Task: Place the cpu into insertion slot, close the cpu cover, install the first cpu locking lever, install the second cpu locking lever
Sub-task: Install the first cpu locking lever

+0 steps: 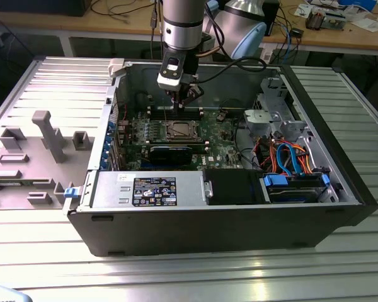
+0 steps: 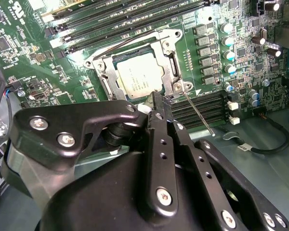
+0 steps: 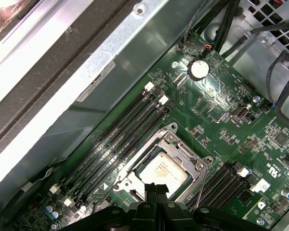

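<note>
The cpu (image 2: 137,77) lies flat in the insertion slot (image 1: 179,130) on the green board, its dull silver top showing. The cpu cover (image 2: 176,62) is down around it as a silver frame. A thin lever rod (image 2: 197,113) angles out from a socket corner over the nearby memory slots. My gripper (image 2: 160,102) hovers just beside the socket's edge with its black fingers (image 3: 151,190) pressed together and nothing between them. In the exterior view the gripper (image 1: 178,100) hangs a little above the slot. In the first wrist view the cpu (image 3: 166,171) lies just beyond the fingertips.
Long memory slots (image 3: 120,139) flank the socket on both sides. The case wall (image 3: 86,72) rises close behind. A power supply (image 1: 145,189) and bundled cables (image 1: 290,157) occupy the case's front and the exterior view's right. A grey fixture (image 1: 44,132) stands outside the case.
</note>
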You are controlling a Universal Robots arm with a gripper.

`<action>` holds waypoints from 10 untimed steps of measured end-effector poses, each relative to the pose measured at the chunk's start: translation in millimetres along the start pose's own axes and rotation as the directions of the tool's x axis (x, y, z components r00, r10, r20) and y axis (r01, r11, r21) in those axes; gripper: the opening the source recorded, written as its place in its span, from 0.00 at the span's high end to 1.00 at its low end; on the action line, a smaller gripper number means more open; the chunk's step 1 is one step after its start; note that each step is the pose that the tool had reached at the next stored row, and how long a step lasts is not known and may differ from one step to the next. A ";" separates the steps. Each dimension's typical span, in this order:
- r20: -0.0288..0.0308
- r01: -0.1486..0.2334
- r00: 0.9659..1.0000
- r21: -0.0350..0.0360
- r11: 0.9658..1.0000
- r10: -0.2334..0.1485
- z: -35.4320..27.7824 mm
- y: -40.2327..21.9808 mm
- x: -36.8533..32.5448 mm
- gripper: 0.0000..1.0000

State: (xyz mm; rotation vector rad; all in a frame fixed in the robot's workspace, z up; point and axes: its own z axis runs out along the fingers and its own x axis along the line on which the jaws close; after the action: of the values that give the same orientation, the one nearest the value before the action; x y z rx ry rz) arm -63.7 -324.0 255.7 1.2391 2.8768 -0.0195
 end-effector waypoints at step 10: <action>0.000 0.005 1.000 0.000 1.000 -0.005 0.0 0.0 0.0 0.89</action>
State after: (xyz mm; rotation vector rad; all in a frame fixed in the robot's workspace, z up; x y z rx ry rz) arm -63.7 -324.0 255.7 1.2325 2.8796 -0.0194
